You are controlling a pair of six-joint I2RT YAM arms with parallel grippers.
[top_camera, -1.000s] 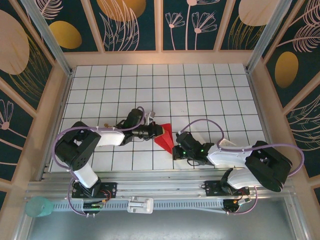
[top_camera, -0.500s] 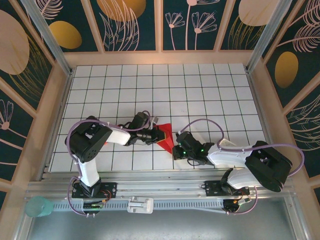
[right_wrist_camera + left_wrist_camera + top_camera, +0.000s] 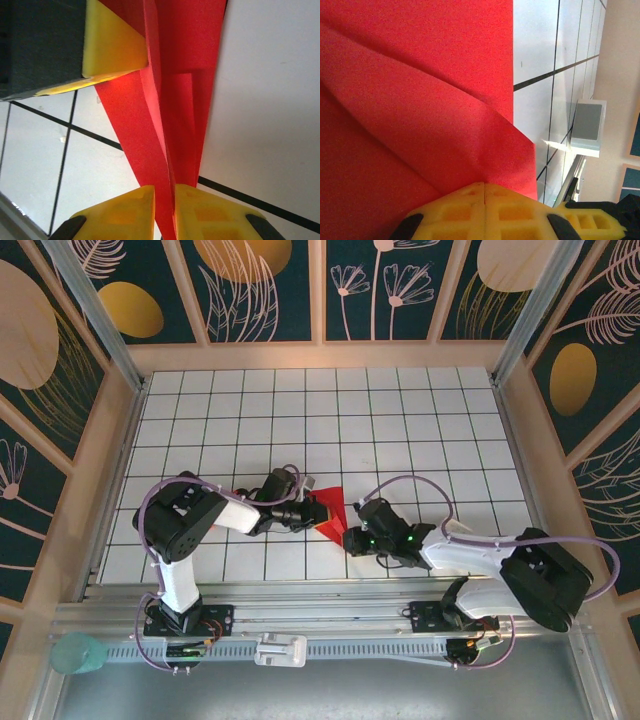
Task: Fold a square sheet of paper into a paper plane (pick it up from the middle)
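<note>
The red sheet of paper (image 3: 333, 515) lies near the table's front middle, folded into a creased, pointed, plane-like shape. My left gripper (image 3: 314, 508) comes at it from the left. In the left wrist view its yellow fingers (image 3: 460, 200) are pressed together, so the left gripper (image 3: 484, 185) is shut on the paper (image 3: 420, 100) at its edge. My right gripper (image 3: 349, 536) is at the paper's near tip. In the right wrist view the right gripper (image 3: 165, 190) has its fingers slightly parted, with the raised fold of the paper (image 3: 175, 100) running between them. The left gripper's finger (image 3: 112, 50) touches that fold farther up.
The white gridded table (image 3: 400, 430) is walled by wooden panels on three sides. An aluminium rail (image 3: 300, 625) runs along the near edge, and a teal cup (image 3: 80, 652) sits beyond its left end. Both arms' cables loop over the near tiles.
The left arm has swung in toward the paper and its gripper has closed on the paper's left edge. The right gripper has stayed in place and its fingers have parted a little.
</note>
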